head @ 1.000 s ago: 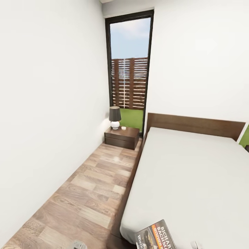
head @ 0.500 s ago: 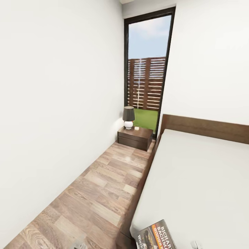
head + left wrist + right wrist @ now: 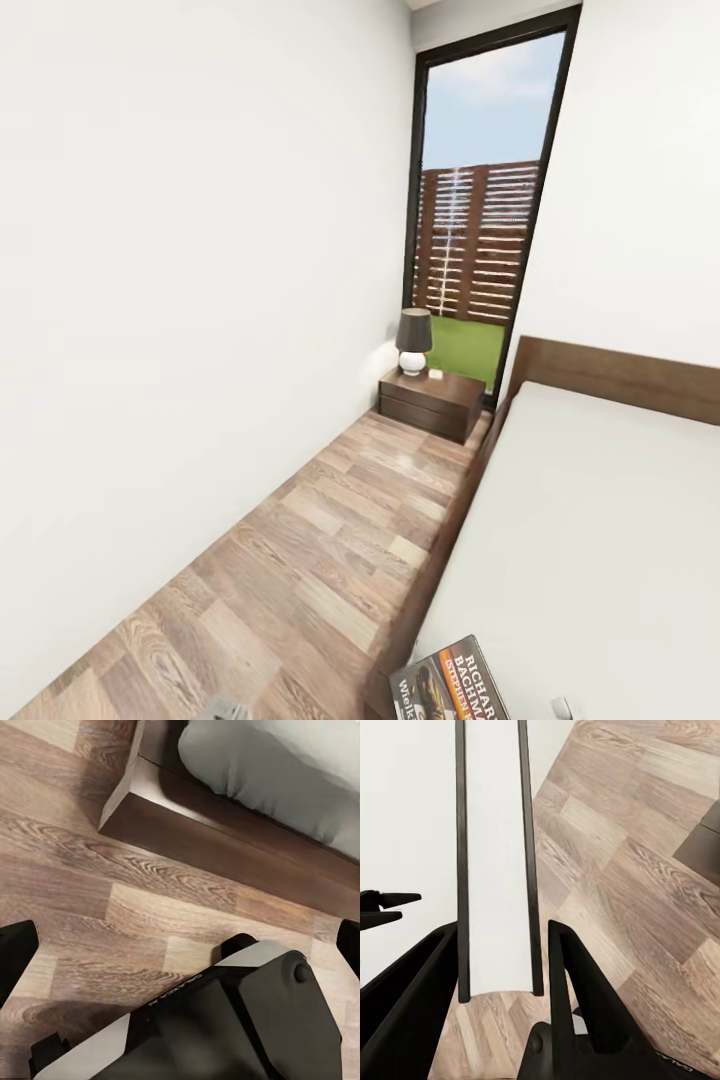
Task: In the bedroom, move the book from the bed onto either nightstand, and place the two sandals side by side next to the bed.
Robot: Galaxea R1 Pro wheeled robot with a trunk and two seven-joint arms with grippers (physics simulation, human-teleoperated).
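One change: the camera has swung left, right fingers [image 3: 420, 997] gripping the book [image 3: 452, 685], left fingers [image 3: 15, 952] spread.

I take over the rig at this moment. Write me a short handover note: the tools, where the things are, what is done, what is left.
Left tool: open, empty, over the floor by the bed corner.
Right tool: shut on the book, which stands edge-on between its fingers.
Nightstand: ahead by the window, beside the bed; a lamp stands on it.
Done: book gripped.
Left: set the book on the nightstand; find both sandals and pair them beside the bed.
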